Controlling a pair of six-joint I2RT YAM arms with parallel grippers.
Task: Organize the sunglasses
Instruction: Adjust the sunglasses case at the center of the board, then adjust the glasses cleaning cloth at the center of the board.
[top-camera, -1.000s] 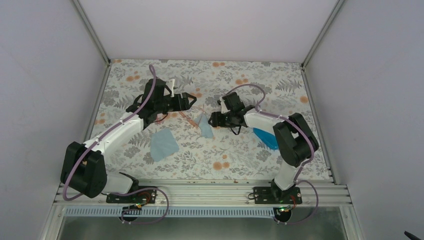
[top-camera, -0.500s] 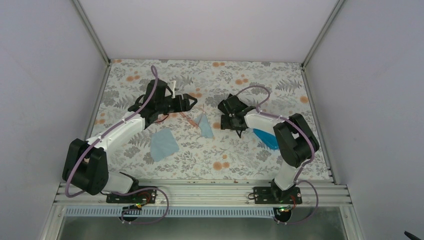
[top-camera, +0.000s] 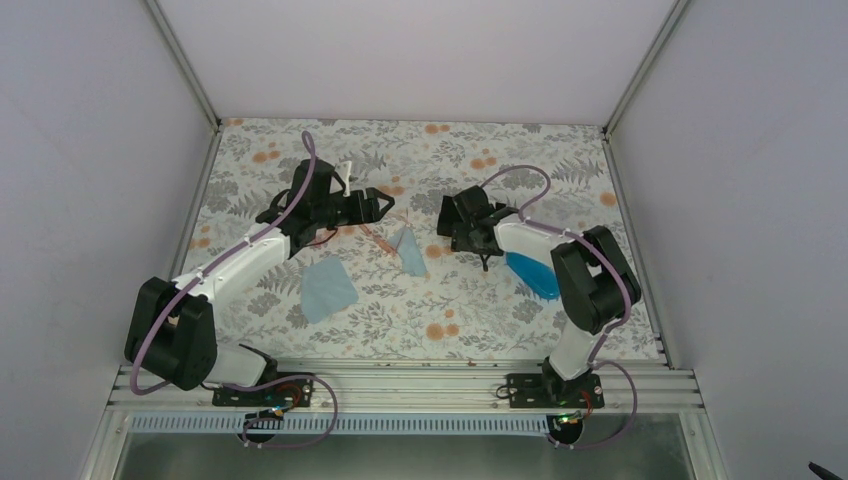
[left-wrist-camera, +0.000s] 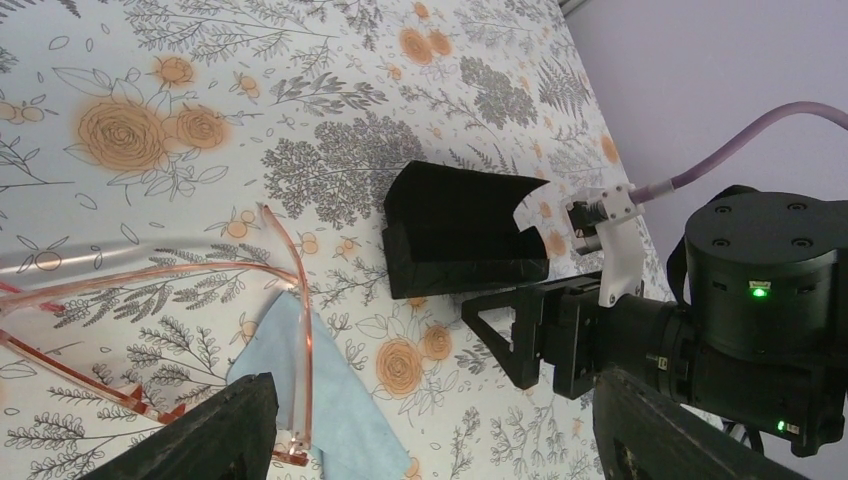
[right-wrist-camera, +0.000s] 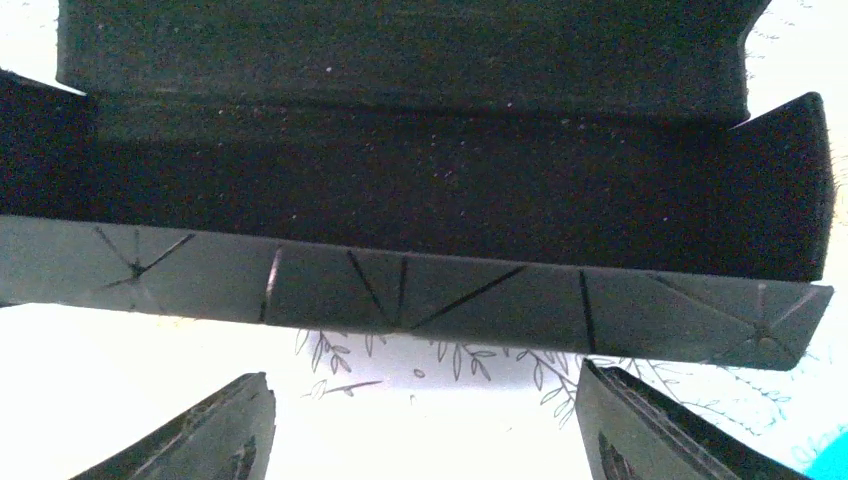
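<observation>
While sunglasses (top-camera: 380, 236) lie on table (top-camera: 470, 300) between arms, one temple over light blue cloth (left-wrist-camera: 345, 415): left gripper (left-wrist-camera: 435, 405) spread, empty, well above them. Grasp at frame front, not thin temple; close softly, frame likely flexes. Right gripper (right-wrist-camera: 420, 385) spread, holding nothing, facing open black case (left-wrist-camera: 460, 235).

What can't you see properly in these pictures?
1. Sunglasses: too tiny in the top view; the left wrist view's left edge cuts off their front.
2. Blue case: top view, partly hidden under the right arm.
3. Black case: right wrist view, top and left end cut off.
</observation>
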